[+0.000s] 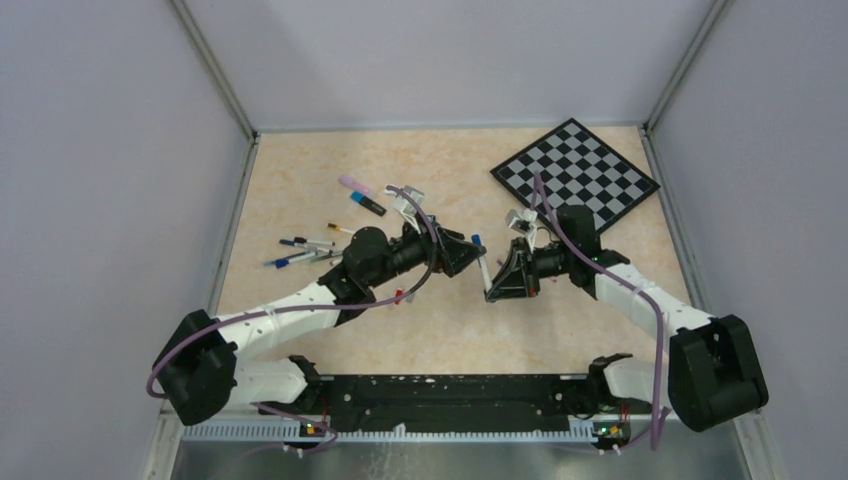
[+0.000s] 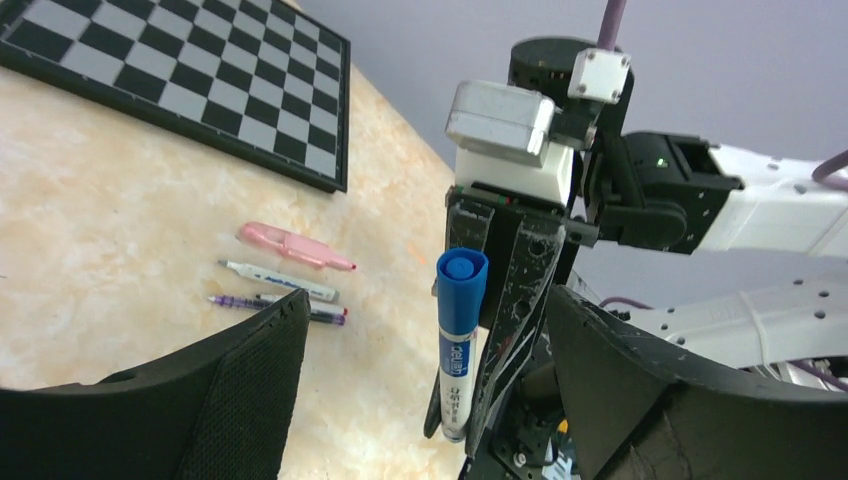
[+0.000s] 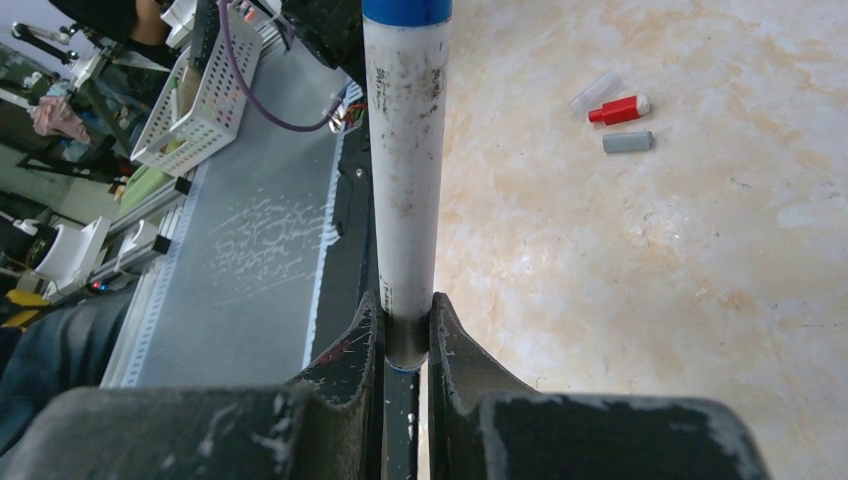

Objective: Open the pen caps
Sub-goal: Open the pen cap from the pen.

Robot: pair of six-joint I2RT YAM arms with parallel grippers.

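Toward 10 o'clock on the table, a scatter of loose pens. Next, near centre, left gripper, fingers spread wide and holding nothing, aimed toward 3 o'clock at the blue cap. Cap seated on the white marker, raised off the table. Right gripper clamped tight on the marker's tail end. At 1 o'clock of the table, chessboard. In the right wrist view, at 1 o'clock, red cap and grey cap lying loose, close together. Step in hand, as judged: seizing the blue cap for the pull. Centre the spread pads on the cap alone, clear of the white barrel; close firmly; pull straight along the marker's axis, without sideways bend; hold the right clamp steady, lest the barrel slip.
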